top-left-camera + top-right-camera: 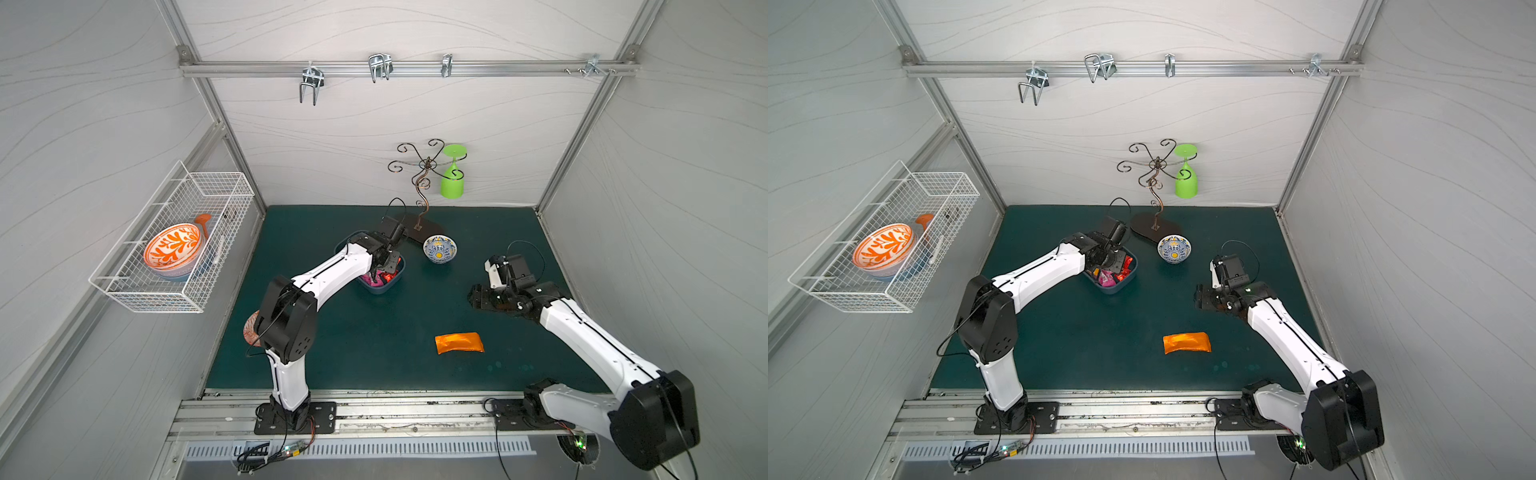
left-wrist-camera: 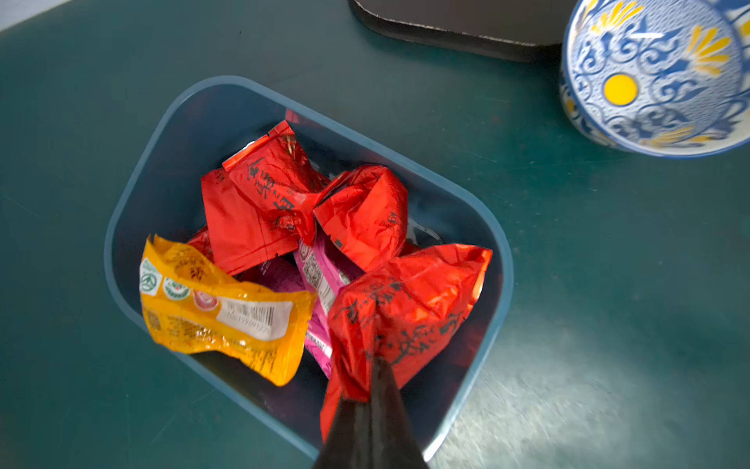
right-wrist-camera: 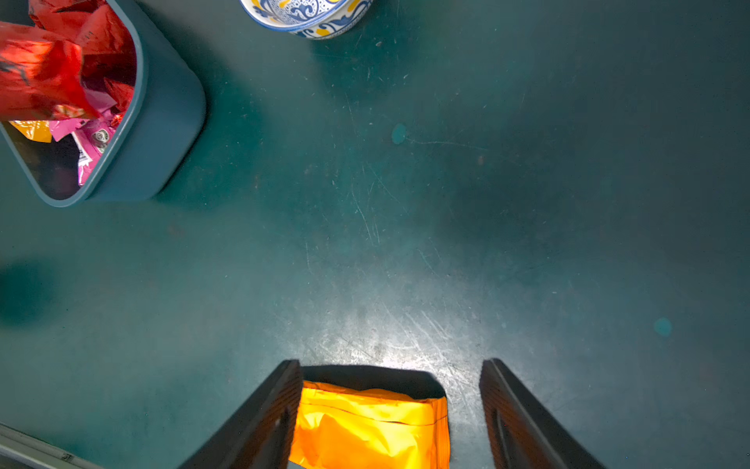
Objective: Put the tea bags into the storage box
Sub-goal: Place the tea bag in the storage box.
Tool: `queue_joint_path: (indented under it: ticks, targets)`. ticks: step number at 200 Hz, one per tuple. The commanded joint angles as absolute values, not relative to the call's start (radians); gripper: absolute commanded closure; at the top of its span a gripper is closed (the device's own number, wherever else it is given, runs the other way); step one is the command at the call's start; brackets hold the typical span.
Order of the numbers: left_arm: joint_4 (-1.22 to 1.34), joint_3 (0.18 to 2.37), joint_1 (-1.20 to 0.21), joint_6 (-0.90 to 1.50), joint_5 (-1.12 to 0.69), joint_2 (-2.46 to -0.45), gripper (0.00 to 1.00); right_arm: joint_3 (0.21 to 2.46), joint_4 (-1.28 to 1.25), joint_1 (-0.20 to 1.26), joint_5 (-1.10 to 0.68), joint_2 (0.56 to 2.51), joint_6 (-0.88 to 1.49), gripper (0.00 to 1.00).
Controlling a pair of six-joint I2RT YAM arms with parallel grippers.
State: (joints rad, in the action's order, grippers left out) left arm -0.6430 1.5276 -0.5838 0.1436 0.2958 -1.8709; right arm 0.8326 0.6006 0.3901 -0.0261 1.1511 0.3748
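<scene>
**One in hand, one to go**

Left gripper (image 2: pixel 377 360) pinches a crinkly red foil tea bag (image 2: pixel 410 292), black Chinese characters unreadable, over the dark blue plastic storage box (image 2: pixel 174 162). Flat orange foil tea bag (image 1: pixel 459 343) lies on the mat (image 1: pixel 374 332), long axis crosswise, near the wide-open right gripper (image 3: pixel 391 365): that arm's pick, I'd say.

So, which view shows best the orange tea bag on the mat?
In both top views the orange tea bag lies whole, unobstructed. The right wrist view crops it; the left wrist view misses it.
</scene>
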Motion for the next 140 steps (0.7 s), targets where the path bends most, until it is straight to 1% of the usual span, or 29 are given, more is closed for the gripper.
queue_joint_path:
  ticks: [1, 21, 50, 58, 73, 88, 103, 121, 127, 140]
  targets:
    - [-0.616, 1.589, -0.602, 0.114, 0.371, -1.925, 1.0, 0.843, 0.621, 0.385, -0.023, 1.154, 0.373, 0.26]
    - [-0.628, 1.6, -0.607, 0.119, 0.357, -1.956, 1.0, 0.844, 0.626, 0.384, -0.02, 1.145, 0.373, 0.26]
    - [-0.63, 1.599, -0.609, 0.135, 0.265, -1.964, 1.0, 0.836, 0.628, 0.384, -0.023, 1.146, 0.373, 0.26]
    - [-0.63, 1.601, -0.609, 0.143, 0.253, -1.963, 0.92, 0.834, 0.633, 0.385, -0.031, 1.15, 0.375, 0.26]
    - [-0.636, 1.605, -0.609, 0.159, 0.254, -1.951, 0.74, 0.826, 0.643, 0.385, -0.047, 1.152, 0.387, 0.26]
    - [-0.635, 1.603, -0.609, 0.18, 0.254, -1.927, 0.63, 0.808, 0.657, 0.384, -0.054, 1.142, 0.404, 0.25]
    - [-0.635, 1.594, -0.609, 0.194, 0.267, -1.893, 0.57, 0.792, 0.69, 0.384, -0.046, 1.124, 0.426, 0.25]
    - [-0.628, 1.575, -0.609, 0.207, 0.287, -1.844, 0.56, 0.773, 0.742, 0.385, -0.053, 1.101, 0.473, 0.26]
    - [-0.625, 1.567, -0.606, 0.211, 0.298, -1.825, 0.5, 0.767, 0.761, 0.384, -0.064, 1.096, 0.491, 0.26]
    - [-0.619, 1.544, -0.606, 0.22, 0.316, -1.78, 0.49, 0.751, 0.798, 0.385, -0.088, 1.089, 0.533, 0.27]
